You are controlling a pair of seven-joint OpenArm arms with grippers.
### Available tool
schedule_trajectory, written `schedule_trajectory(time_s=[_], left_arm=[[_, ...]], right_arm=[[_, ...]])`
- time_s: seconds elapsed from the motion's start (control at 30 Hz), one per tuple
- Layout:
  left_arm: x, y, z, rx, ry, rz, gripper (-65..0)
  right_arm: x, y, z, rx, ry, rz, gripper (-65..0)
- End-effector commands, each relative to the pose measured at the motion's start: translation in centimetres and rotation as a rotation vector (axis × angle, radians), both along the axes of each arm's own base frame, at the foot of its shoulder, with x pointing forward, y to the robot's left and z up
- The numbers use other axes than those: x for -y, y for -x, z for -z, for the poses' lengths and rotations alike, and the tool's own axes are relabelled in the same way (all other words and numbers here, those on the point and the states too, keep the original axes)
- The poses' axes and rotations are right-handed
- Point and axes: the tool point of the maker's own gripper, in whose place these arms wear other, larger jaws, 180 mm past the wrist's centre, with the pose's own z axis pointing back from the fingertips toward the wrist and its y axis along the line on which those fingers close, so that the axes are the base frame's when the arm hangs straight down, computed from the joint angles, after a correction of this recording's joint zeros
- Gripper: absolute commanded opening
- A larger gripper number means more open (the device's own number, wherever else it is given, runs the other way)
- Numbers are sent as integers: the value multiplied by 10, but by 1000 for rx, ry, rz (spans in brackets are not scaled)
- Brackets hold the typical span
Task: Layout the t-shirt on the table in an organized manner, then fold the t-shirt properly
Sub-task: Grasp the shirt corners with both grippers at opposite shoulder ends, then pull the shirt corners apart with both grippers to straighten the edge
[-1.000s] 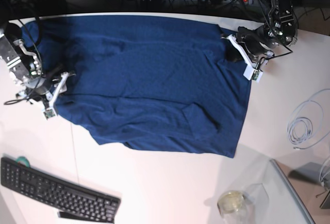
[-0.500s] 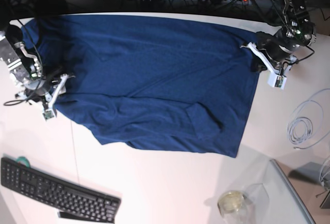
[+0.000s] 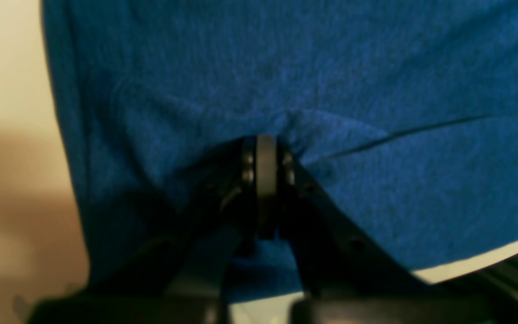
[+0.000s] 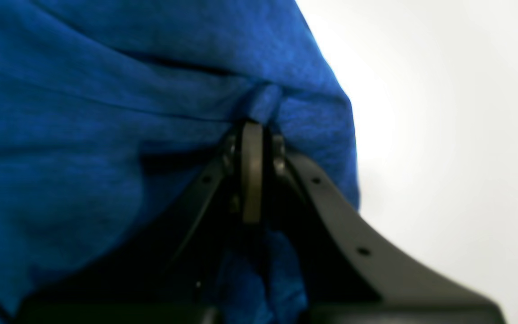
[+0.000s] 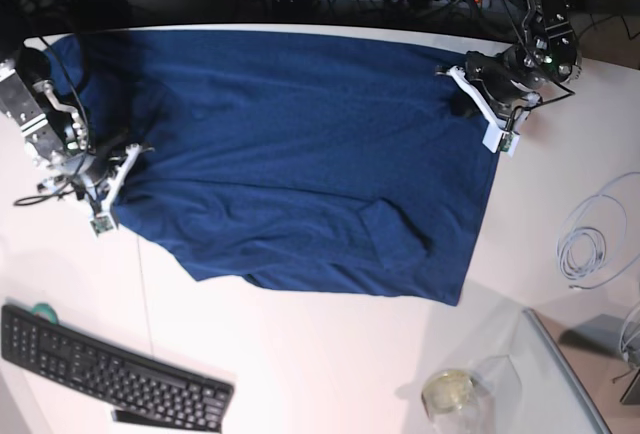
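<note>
I see the right gripper has just clamped its jaws onto a pinch of the t-shirt near the surface's left edge in the base view; a moment ago they stood apart. The left gripper still grips the opposite side, pulled back inward. With both ends held, I judge I can tension and flatten the shirt, which lies spread along the far edge.
</note>
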Motion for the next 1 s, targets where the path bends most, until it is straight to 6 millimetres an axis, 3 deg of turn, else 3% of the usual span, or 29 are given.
schedule_trajectory(time_s=[0.0, 0.3, 0.37, 0.47, 0.5, 0.63, 0.73, 0.87, 0.97], left_arm=[[-5, -4, -3, 12, -10, 2, -650], [-10, -4, -4, 12, -16, -6, -650], [-10, -5, -5, 16, -18, -5, -650], [-10, -5, -5, 16, -18, -5, -650], [-10, -5, -6, 19, -19, -4, -650], [-10, -6, -7, 22, -20, -3, -650], [-10, -6, -7, 22, -20, -3, -650], [-10, -6, -7, 22, -20, -5, -650], [-11, -6, -7, 22, -22, -4, -650]], right_arm=[[13, -21, -22, 73, 11, 12, -635], [39, -32, -32, 68, 34, 87, -627], [41, -26, -25, 32, 41, 98, -563], [38, -24, -22, 19, 36, 99, -401], [36, -24, -22, 18, 33, 98, -375], [37, -26, -25, 28, 31, 99, -375], [38, -26, -24, 25, 34, 101, -438], [38, -25, -23, 23, 34, 103, -639], [39, -27, -25, 29, 34, 105, -650]])
